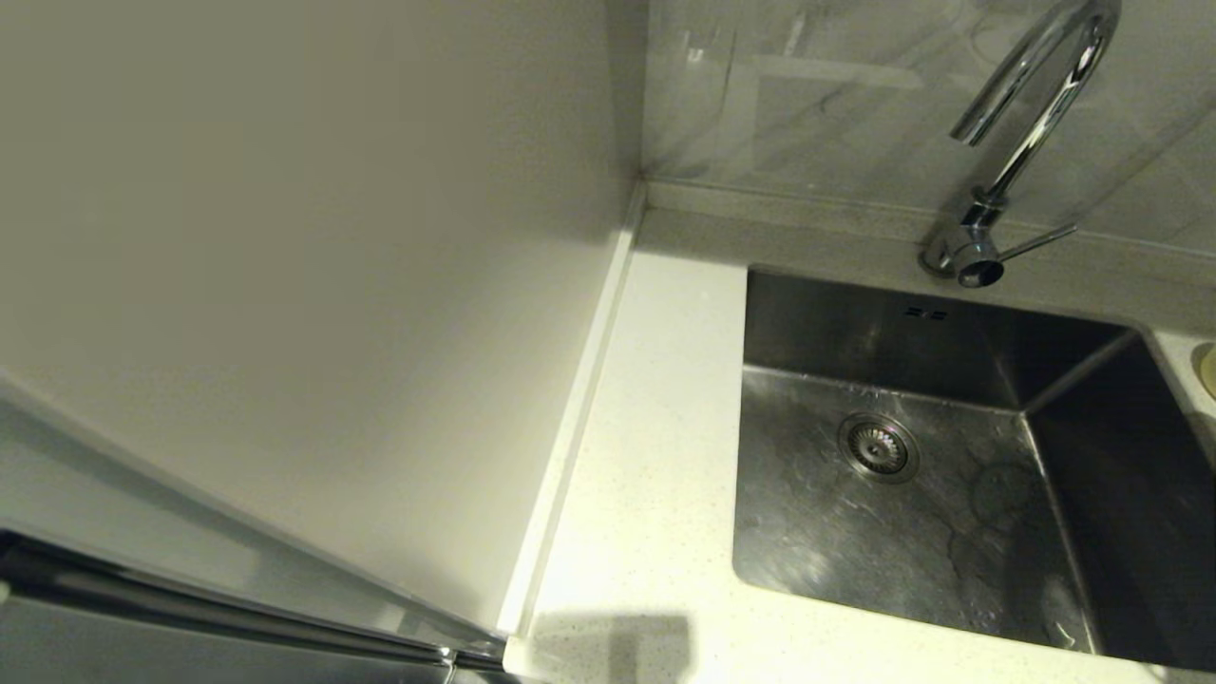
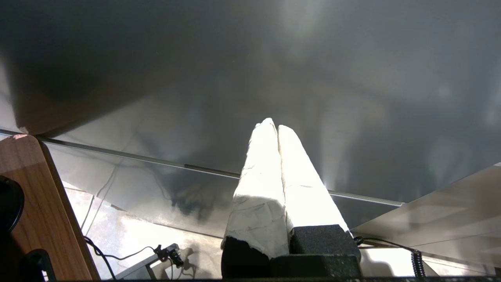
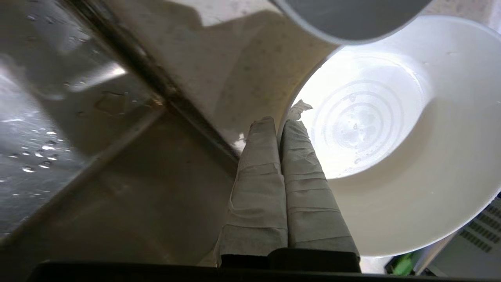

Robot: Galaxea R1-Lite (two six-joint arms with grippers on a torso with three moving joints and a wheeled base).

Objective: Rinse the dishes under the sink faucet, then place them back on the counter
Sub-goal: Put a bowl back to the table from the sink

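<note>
In the right wrist view, the right gripper (image 3: 280, 123) is seen with its two tape-wrapped fingers (image 3: 258, 184) pressed together, and the thin rim of a round, shallow white bowl (image 3: 391, 164) is pinched between their tips. The bowl spreads out to one side of the fingers, its glossy inside turned to the camera and beaded with a few water drops. The edge of a pale bluish-white bowl (image 3: 344, 19) is seen just beyond it, overlapping its rim in the picture; whether the two touch cannot be told. On the other side of the fingers the wet wall of the rectangular stainless steel sink (image 3: 58, 129) is seen, with the speckled white stone-like counter (image 3: 250, 66) between sink and bowls.

In the head view neither gripper is visible. The sink basin (image 1: 950, 532) holds only its round drain strainer (image 1: 879, 446), and the tall chrome gooseneck faucet (image 1: 1026, 123) stands behind it. A sliver of a yellowish round object (image 1: 1208, 370) is cut off on the counter at the sink's right edge.

The left gripper (image 2: 276, 125) is parked away from the sink, its white-wrapped fingers closed together on nothing.
</note>
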